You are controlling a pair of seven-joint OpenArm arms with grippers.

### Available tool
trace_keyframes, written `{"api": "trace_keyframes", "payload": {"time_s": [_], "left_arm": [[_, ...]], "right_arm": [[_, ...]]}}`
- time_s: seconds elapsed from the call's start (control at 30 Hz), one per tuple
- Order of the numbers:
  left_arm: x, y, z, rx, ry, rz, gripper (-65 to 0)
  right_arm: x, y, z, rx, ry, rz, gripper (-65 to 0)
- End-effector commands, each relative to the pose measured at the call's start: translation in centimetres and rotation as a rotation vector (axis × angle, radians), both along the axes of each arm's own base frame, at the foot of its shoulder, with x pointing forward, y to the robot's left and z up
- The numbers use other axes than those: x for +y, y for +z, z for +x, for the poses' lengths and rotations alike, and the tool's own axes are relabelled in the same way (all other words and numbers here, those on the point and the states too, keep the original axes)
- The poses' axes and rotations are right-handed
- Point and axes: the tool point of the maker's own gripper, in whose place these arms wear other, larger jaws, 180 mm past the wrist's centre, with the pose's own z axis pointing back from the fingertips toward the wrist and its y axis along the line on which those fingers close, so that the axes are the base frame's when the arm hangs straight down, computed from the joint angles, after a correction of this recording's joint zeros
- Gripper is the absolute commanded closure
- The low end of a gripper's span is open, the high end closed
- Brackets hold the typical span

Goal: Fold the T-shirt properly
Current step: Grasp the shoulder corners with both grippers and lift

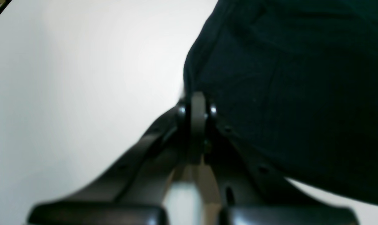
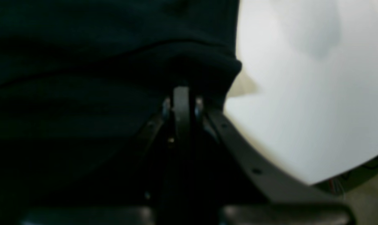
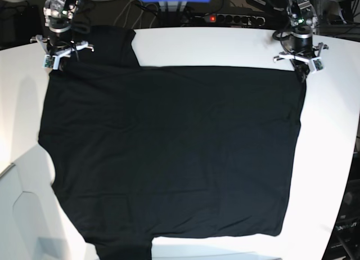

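White table (image 3: 225, 46), T-shirt (image 3: 169, 153) hem cut off below.

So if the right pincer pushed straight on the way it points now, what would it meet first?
The T-shirt. The right pincer is shut right at its folded black edge, so any push on runs into cloth; whether it already grips the cloth is hard to tell.

The T-shirt (image 3: 169, 153) is covering most of the bench (image 3: 332, 158), leaving bare strips lying open along both sides. Cables and a power strip (image 3: 225, 18) are crowding the far edge.
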Motion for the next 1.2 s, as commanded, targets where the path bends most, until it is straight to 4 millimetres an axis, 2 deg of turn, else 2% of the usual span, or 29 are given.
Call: {"api": "trace_keyframes", "payload": {"time_s": [0.0,0.13,0.27,0.43,0.53,0.63,0.7,0.93,1.17], "left_arm": [[0.6,1.1,0.3,-0.034,-0.001,0.026,-0.1],[0.6,1.0,-0.2,-0.025,0.0,0.023,-0.1],[0.4,2.1,-0.1,-0.046,-0.012,0.038,-0.1],[-0.8,4.9,0.4,-0.109,-0.035,0.057,-0.1],[-0.2,6.6,0.2,-0.152,-0.002,0.077,-0.1],[0.2,8.0,0.3,-0.189,0.023,0.096,-0.1],[0.2,8.8,1.1,-0.217,0.025,0.101,-0.1],[0.3,9.5,2.9,-0.269,0.038,0.091,-0.1],[0.8,9.1,5.2,-0.307,0.068,0.063,-0.1]], "right_arm": [[-0.2,0.4,-0.5,0.02,0.012,-0.017,0.0],[0.3,2.6,0.4,-0.041,0.017,-0.027,0.0],[0.9,4.8,1.0,-0.094,0.02,-0.037,0.0],[1.5,7.6,1.8,-0.164,0.023,-0.05,0.0],[1.6,8.3,2.3,-0.187,0.025,-0.055,0.0],[1.6,9.0,3.6,-0.227,0.023,-0.055,0.0],[1.5,9.4,4.3,-0.245,0.024,-0.056,0.0],[1.6,11.2,7.3,-0.333,0.024,-0.056,0.0],[1.7,12.9,10.9,-0.421,0.021,-0.044,0.0]]}}
